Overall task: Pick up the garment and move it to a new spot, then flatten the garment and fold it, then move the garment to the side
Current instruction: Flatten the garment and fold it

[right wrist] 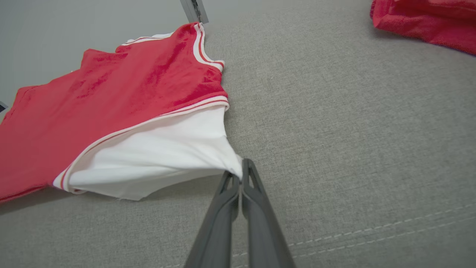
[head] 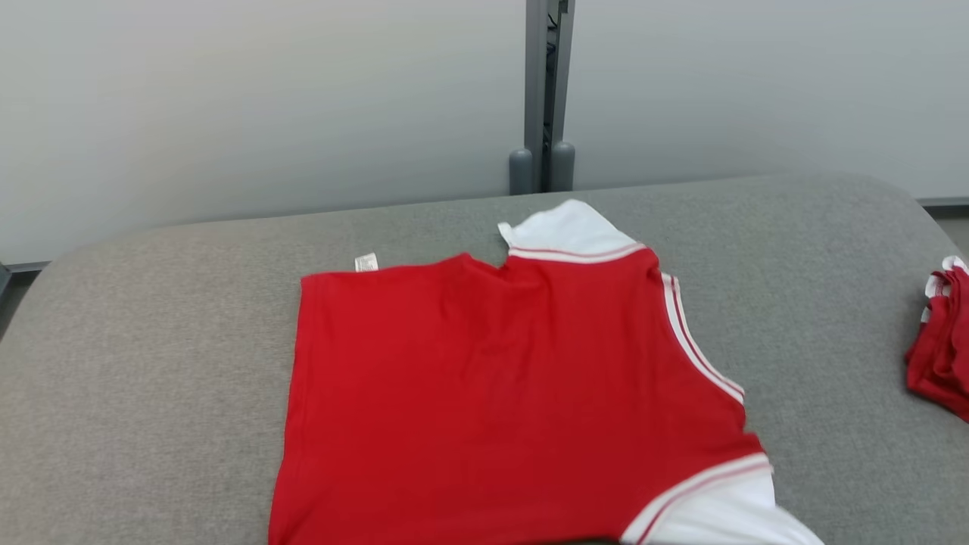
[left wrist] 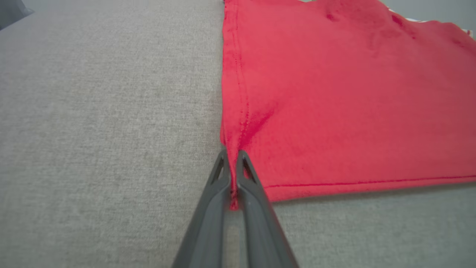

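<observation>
The garment (head: 492, 393) is a red shirt with white sleeves and white-and-red trim, spread flat on the grey padded surface (head: 151, 378) in the head view. In the left wrist view my left gripper (left wrist: 232, 158) is shut on the near hem corner of the garment (left wrist: 334, 104), with a strip of red cloth pinched between the fingers. Seen from the right wrist, my right gripper (right wrist: 238, 173) is shut on the edge of the white sleeve (right wrist: 160, 156), which is lifted slightly off the surface.
A second red garment (head: 942, 348) lies bunched at the right edge of the surface, also seen as red cloth (right wrist: 427, 18) at the right wrist view's top right. A grey post (head: 546, 98) stands behind the surface against the pale wall.
</observation>
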You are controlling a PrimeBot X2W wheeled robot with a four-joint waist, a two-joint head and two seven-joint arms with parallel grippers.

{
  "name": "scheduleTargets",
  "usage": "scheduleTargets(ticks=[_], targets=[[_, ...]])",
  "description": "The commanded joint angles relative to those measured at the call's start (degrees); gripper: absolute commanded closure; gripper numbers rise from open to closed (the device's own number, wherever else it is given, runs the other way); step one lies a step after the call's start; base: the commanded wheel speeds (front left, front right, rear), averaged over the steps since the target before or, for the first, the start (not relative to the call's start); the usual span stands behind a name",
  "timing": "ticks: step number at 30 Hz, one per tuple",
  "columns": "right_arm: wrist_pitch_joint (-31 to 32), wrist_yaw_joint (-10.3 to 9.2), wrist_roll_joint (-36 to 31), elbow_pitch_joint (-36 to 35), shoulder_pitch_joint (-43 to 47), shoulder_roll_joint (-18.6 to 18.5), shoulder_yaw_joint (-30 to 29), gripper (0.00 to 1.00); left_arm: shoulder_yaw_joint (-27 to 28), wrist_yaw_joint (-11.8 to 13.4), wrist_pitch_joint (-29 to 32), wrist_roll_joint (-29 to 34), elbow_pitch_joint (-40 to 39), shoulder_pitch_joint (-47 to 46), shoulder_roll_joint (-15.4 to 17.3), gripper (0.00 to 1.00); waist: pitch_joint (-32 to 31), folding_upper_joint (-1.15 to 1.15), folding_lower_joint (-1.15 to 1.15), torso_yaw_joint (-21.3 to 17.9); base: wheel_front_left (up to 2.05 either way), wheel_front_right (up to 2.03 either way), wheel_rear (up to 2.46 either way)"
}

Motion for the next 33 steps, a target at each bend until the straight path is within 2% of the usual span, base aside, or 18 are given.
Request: scheduleTargets(ticks=[1,10,16,20,33], targets=[[-0.4,-0.03,-0.6,0.0,1.1,-1.0,-0.1,1.00,0.0,0.6,-0.1,-0.3,-0.1,1.2,0.6,1.00,-1.0,0.00,0.00,0.9,0.00,0.00,0.00],[-0.4,-0.03,-1.5,-2.2,6.3,-0.4,-2.5,1.00,0.2,0.0,-0.1,0.0,-3.5,4.9,0.6,1.00,-1.7,0.00,0.00,2.7,0.00,0.00,0.00],[-0.4,-0.03,-1.6,-9.8,2.3,0.4,-2.3,1.00,-0.9,-1.2,-0.1,0.8,-10.6,1.0,0.5,1.00,0.1,0.00,0.00,2.7,0.00,0.00,0.00],[-0.3,-0.03,-1.7,-12.2,-2.5,0.6,-2.7,1.00,-1.9,-1.4,-0.1,0.9,-14.0,-2.4,0.5,1.00,1.6,0.00,0.00,2.4,0.00,0.00,0.00],[-0.3,-0.03,-4.9,-4.9,-17.9,-0.3,-2.6,1.00,-2.4,-1.6,-0.1,1.7,-9.8,-11.7,0.5,1.00,7.2,0.00,0.00,2.4,0.00,0.00,0.00]])
